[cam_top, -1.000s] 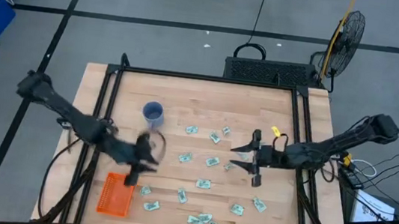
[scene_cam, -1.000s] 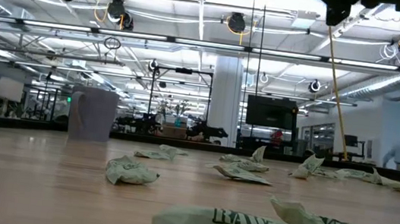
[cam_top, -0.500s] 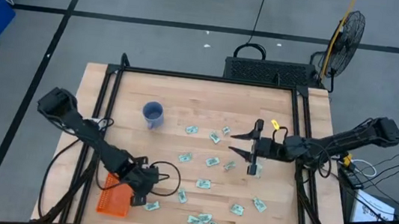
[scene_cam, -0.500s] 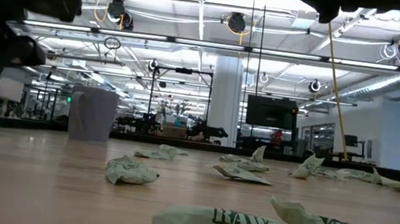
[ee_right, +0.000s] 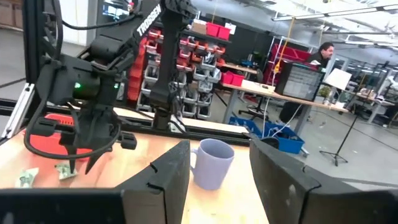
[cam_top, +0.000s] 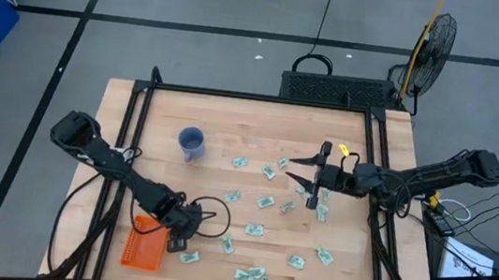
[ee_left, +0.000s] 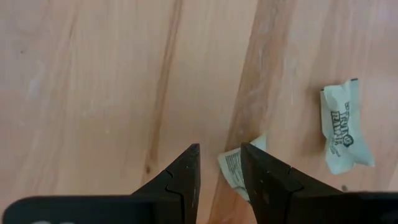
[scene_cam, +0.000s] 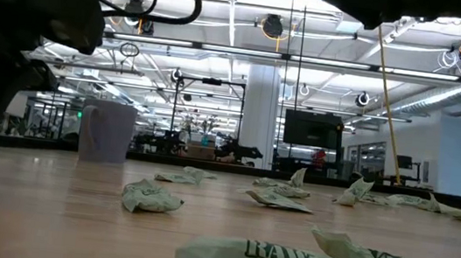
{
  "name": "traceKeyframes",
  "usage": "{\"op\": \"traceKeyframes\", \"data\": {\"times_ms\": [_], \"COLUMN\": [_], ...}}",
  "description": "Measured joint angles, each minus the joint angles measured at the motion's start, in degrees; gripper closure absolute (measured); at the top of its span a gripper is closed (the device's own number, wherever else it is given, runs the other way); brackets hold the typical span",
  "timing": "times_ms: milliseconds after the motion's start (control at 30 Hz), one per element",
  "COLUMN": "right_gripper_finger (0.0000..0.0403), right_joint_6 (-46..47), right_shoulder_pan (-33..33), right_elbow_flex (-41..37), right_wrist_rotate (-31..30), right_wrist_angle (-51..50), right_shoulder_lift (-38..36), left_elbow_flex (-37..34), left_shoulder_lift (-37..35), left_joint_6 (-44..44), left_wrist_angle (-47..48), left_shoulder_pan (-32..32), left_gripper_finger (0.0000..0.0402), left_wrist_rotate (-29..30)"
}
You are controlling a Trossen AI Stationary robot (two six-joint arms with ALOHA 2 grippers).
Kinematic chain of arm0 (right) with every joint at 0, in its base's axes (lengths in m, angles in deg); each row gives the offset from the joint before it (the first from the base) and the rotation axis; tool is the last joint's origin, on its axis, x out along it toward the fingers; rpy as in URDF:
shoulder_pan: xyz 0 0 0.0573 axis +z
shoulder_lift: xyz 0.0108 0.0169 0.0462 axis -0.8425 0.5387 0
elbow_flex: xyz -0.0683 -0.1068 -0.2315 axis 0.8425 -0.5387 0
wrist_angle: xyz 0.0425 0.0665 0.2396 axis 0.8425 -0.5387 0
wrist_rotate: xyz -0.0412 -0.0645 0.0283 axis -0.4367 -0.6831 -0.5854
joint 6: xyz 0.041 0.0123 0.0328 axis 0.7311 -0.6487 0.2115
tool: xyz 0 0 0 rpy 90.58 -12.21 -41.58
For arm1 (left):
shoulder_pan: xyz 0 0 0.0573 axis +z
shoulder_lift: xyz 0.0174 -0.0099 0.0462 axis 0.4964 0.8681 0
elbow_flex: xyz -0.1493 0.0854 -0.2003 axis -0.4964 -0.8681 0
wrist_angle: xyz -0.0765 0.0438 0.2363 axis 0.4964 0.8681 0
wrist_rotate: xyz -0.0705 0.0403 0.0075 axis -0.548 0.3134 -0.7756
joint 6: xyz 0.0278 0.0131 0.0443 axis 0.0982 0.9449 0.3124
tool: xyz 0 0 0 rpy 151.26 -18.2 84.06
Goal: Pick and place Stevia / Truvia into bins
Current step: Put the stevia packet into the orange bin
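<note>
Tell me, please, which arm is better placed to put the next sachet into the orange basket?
Left, probably. The left gripper is low beside the orange basket, open over a sachet. The right gripper is raised, far away.

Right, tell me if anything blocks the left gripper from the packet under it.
Nothing visible does. The left gripper is open just above bare wood, with the packet lying partly under its right finger. The orange basket sits beside it, apart from that gap.
</note>
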Motion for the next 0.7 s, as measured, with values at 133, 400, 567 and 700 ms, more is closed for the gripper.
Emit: {"op": "traceKeyframes", "data": {"times_ms": [133,400,567,700], "right_gripper_finger": [0.0243,0.0243,0.0243,0.0243], "right_joint_6": [0.7,6.6,9.9,12.1], "right_shoulder_pan": [0.0,0.0,0.0,0.1], "right_elbow_flex": [0.0,0.0,0.0,0.0], "right_wrist_rotate": [0.0,0.0,0.1,0.1], "right_wrist_angle": [-0.5,-4.4,-8.2,-10.8], "right_shoulder_lift": [0.0,0.0,0.0,0.0], "left_elbow_flex": [0.0,0.2,0.1,-0.1], "left_shoulder_lift": [1.4,5.0,4.5,3.2], "left_joint_6": [1.5,4.6,7.9,9.1], "left_wrist_angle": [-0.2,-0.1,-0.4,-1.0], "left_shoulder_pan": [-0.7,-1.1,0.2,2.0], "left_gripper_finger": [0.0282,0.0291,0.0373,0.0392], "left_wrist_rotate": [0.0,-1.0,-1.6,-1.5]}}
